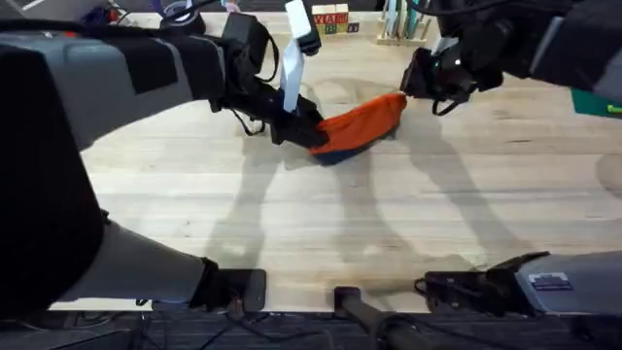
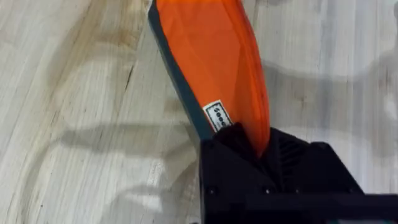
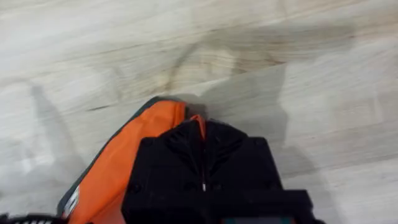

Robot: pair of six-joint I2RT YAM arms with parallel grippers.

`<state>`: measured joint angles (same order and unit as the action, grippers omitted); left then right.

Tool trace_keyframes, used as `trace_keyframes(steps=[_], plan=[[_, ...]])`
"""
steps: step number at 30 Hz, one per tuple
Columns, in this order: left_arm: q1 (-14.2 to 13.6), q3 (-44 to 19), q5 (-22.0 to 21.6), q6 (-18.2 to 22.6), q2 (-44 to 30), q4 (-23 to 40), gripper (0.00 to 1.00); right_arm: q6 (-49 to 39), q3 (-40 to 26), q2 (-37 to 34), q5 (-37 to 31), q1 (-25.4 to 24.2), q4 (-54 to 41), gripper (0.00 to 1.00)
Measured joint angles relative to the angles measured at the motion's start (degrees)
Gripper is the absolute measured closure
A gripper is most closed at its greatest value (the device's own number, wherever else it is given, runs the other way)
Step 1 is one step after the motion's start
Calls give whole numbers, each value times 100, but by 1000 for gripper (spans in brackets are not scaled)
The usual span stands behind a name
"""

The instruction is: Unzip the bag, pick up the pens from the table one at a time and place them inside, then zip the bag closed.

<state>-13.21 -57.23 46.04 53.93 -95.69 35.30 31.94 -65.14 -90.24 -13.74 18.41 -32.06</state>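
The orange bag [image 1: 364,122] with its navy base is held up above the table [image 1: 292,224] at the back centre, one end lifted toward the right. My left gripper [image 1: 306,132] is shut on the bag's left end; in the left wrist view the black fingers [image 2: 283,155] clamp the orange fabric [image 2: 211,62] beside a small white label [image 2: 217,116]. My right gripper [image 1: 416,86] is shut on the bag's right tip, where an orange tab [image 3: 198,124] sits between the fingers [image 3: 165,155]. Whether the zipper is open I cannot tell. The pens are out of view.
A wooden rack of pale sticks [image 1: 394,24] and lettered blocks [image 1: 330,19] stand along the far edge. A green mat [image 1: 595,101] lies at the right edge. Bare wood stretches from the bag to the near edge.
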Motion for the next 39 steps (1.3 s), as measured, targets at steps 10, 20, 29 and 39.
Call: trace_keyframes(steps=[10, 20, 29, 39], plan=[[-4, 0, -4, 0, 0, -21, 957, 332, -116, -848, -13, -84, 136, 968], [-11, 0, -2, 0, -1, -23, 957, 479, -221, -1141, 26, -80, 147, 968], [15, 2, -33, -2, 0, 66, 957, 556, -199, -1269, -371, -281, 60, 172], [24, 4, -39, -2, -1, 92, 957, 394, -105, -586, -442, -279, -240, 4]])
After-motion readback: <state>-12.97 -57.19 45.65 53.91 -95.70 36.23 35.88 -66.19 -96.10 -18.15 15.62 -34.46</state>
